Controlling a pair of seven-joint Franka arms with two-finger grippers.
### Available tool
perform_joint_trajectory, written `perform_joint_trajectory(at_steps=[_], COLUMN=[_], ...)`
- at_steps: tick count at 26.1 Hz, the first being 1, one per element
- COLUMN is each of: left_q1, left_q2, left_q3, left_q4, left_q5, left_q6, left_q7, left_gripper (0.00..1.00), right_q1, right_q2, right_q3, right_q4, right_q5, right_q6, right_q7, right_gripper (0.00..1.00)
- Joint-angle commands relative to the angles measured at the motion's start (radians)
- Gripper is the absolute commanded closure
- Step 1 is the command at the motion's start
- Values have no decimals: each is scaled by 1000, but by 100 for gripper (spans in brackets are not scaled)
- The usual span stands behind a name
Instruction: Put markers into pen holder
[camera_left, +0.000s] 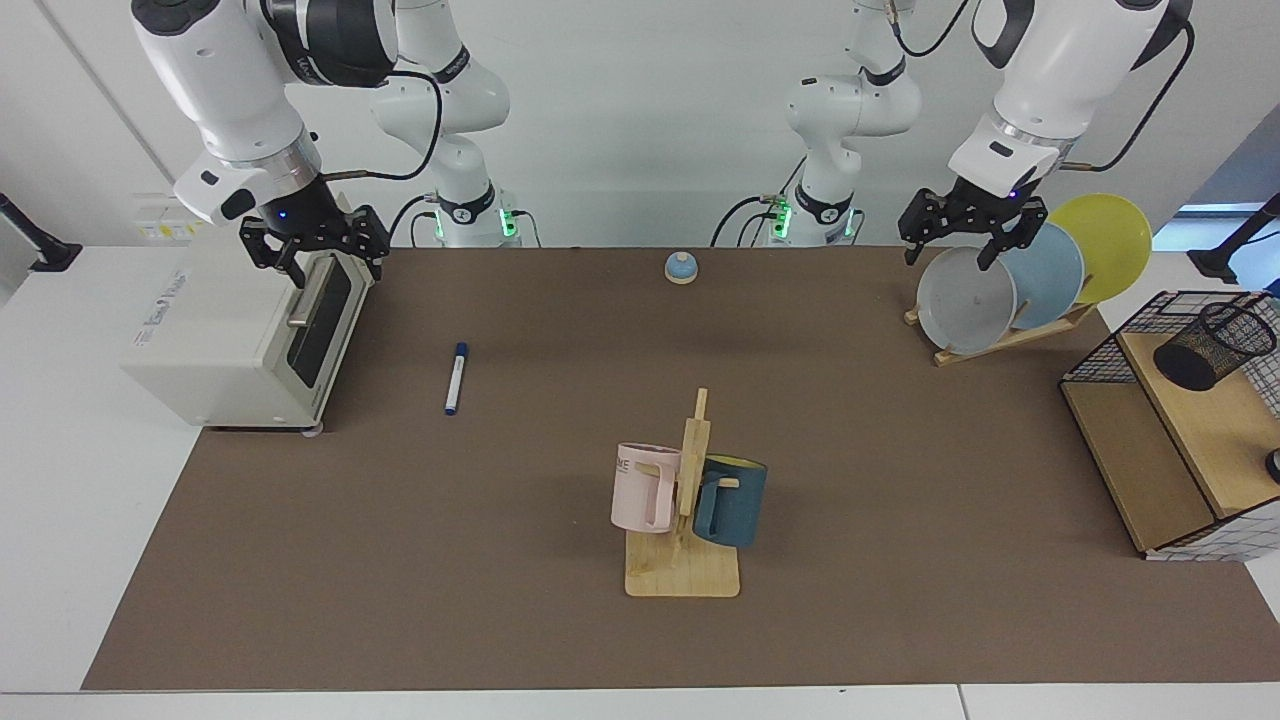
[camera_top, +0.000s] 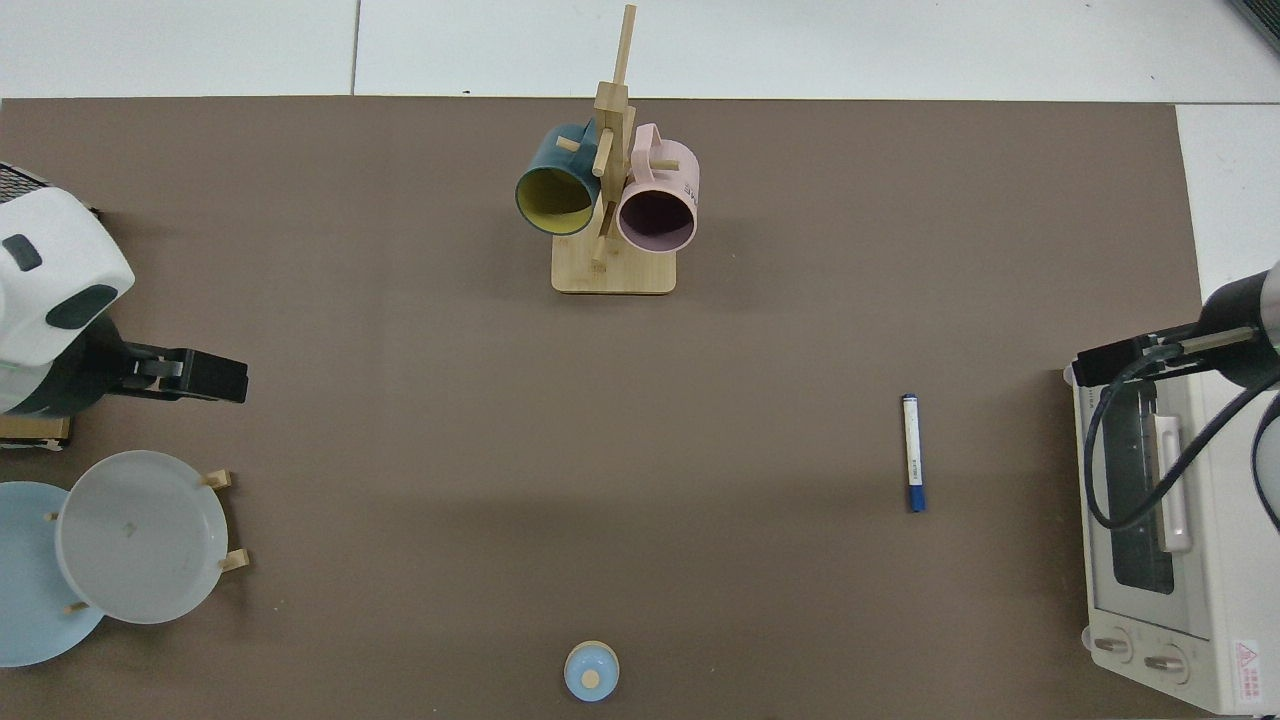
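The marker (camera_left: 456, 378) is slim and white with a blue cap and lies flat on the brown mat (camera_left: 500, 560), a short way from the toaster oven; the top view shows this marker (camera_top: 913, 452) alone on the mat. The pen holder (camera_left: 1215, 345), a black mesh cup, stands upright on a wooden board inside the wire basket at the facing view's right edge. My right gripper (camera_left: 335, 270) hangs open above the oven door, well away from the marker. Held open above the plate rack is my left gripper (camera_left: 948, 258). Neither holds anything.
A toaster oven (camera_left: 250, 330) stands at the mat's end near the marker. A wooden mug stand (camera_left: 685, 570) with a pink and a dark blue mug is mid-table. Plates on a rack (camera_left: 965, 300), a wire basket (camera_left: 1100, 350) and a small blue bell (camera_left: 681, 267) are also there.
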Motion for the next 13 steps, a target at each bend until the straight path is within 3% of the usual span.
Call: perform_joint_trajectory(at_steps=[1,13], left_q1=[1,1], left_q2=[-10,-10], left_q3=[-1,-1], left_q4=[-15,-15], left_q5=[9,9], left_q6=[5,8], left_q7=[12,12], left_gripper=[0,0], right_q1=[-18,-21], right_q2=[-15,-15], right_q3=[10,10], right_q4=[-10,-7], right_q5=[5,5], right_q6=[-17,-48], right_q7=[7,4], right_gripper=[0,0])
